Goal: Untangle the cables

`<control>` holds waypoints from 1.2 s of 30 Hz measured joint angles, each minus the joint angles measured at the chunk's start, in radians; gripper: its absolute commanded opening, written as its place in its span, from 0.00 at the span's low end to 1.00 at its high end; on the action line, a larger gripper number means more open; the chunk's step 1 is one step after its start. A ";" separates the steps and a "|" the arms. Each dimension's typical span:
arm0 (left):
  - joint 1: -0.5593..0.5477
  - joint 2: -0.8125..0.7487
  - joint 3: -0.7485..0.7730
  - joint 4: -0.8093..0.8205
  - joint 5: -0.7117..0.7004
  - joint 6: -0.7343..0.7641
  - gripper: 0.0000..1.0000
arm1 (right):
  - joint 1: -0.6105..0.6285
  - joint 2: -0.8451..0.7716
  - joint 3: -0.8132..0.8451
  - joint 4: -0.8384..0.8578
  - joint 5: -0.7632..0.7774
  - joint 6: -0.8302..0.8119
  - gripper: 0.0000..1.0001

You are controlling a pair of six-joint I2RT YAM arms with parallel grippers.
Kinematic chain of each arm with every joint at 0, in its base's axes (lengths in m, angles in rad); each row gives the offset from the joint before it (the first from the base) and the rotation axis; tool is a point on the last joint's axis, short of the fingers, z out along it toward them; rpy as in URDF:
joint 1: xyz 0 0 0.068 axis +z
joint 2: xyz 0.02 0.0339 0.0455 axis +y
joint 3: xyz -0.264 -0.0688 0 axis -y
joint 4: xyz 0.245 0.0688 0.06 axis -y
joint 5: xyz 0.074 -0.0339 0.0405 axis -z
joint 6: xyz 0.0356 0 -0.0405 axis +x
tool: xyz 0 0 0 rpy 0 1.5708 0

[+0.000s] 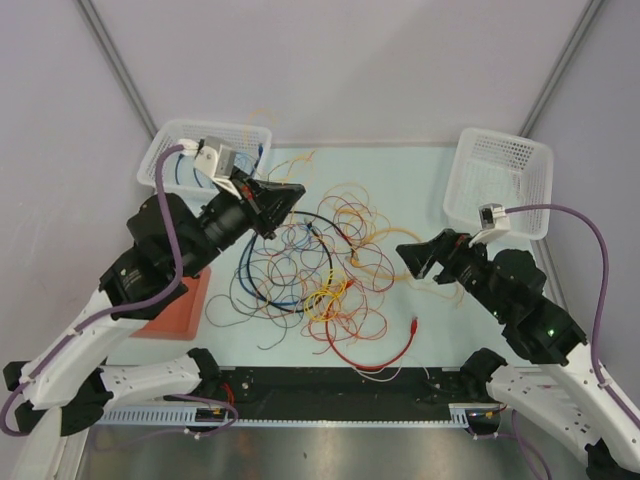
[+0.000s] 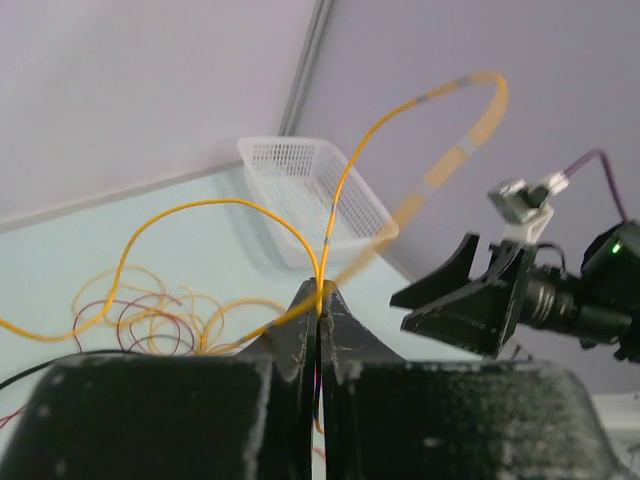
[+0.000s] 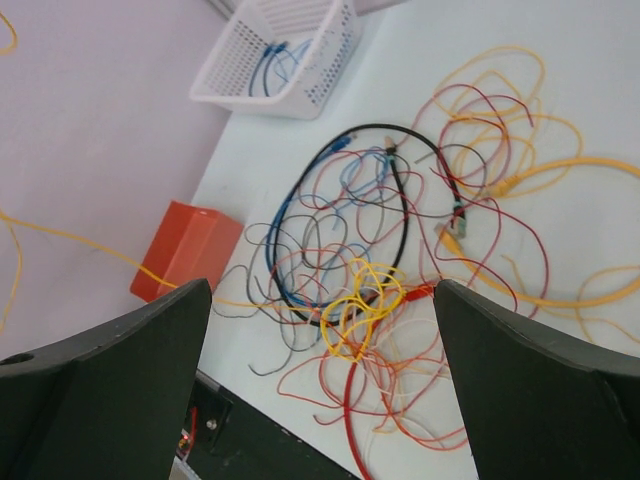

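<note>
Cables (image 1: 320, 270) lie in a loose tangle in the middle of the pale desk (image 1: 430, 170), between your two arms, with red, orange, yellow, blue and black loops crossing one another.

From above you get the whole spread. A thick red cable (image 1: 375, 366) curls along the near edge of the pile. The left hand (image 1: 295, 192) is raised over the pile's far left corner, and the right hand (image 1: 412, 258) hangs just off its right side.

Only the left wrist view tells you what the left hand has. Its jaws are pressed together on a yellow cable (image 2: 200, 204). On one side this cable arcs down toward the pile, and on the other it rises in a blurred loop above the fingertips.

The right wrist view shows your right hand spread wide with nothing between its fingers. It looks slantwise down on a black cable (image 3: 403, 230) ringing the blue loops, and on a small yellow coil (image 3: 355, 305) beside it. This view also shows blue cables (image 3: 270, 60) lying inside the left basket (image 1: 165, 150).

The white right basket (image 1: 500, 180) stands at the far right corner, well apart from the pile. An orange block (image 1: 175, 310) sits at the desk's left edge, partly under the left arm and just beside the outermost grey loops.
</note>
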 measured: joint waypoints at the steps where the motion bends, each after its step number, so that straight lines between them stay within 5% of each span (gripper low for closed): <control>1: 0.000 0.002 0.000 -0.009 0.007 0.004 0.00 | 0.000 0.000 0.002 0.016 -0.013 0.000 0.99; 36: 0.000 0.070 -0.081 -0.023 0.388 0.052 0.00 | 0.060 0.190 0.043 0.442 -0.309 0.042 0.90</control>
